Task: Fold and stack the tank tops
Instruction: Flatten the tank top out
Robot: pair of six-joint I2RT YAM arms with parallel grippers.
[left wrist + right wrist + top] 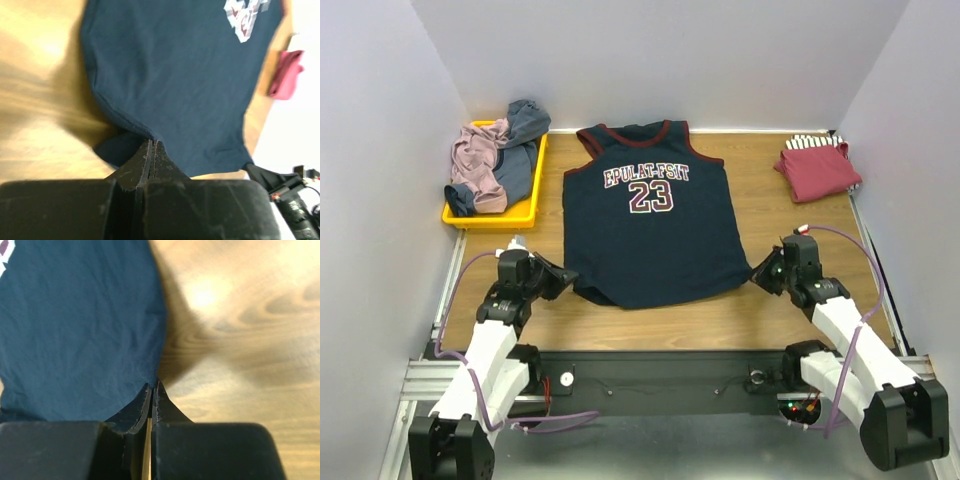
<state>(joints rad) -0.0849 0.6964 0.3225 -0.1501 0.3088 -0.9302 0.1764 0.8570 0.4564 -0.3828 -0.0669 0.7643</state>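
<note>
Big navy cloth jersey (650, 225), white-edged maroon "23" under "EPULAT-FSIT"; left gripper (151, 143) pinches bottom hem; right gripper (154, 386) pinches other corner.

Ahead of the left tool (152, 142), the jersey (175, 75) print (245, 22) is blurred and cut off. Beyond the right tool (761, 272), a red top (817, 172) hides most of a striped top (815, 142).

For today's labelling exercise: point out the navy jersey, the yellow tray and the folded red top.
navy jersey (650, 235), top view, plain cloth below the number.
yellow tray (485, 219), top view, near rim.
folded red top (817, 170), top view, centre of the cloth.
</note>
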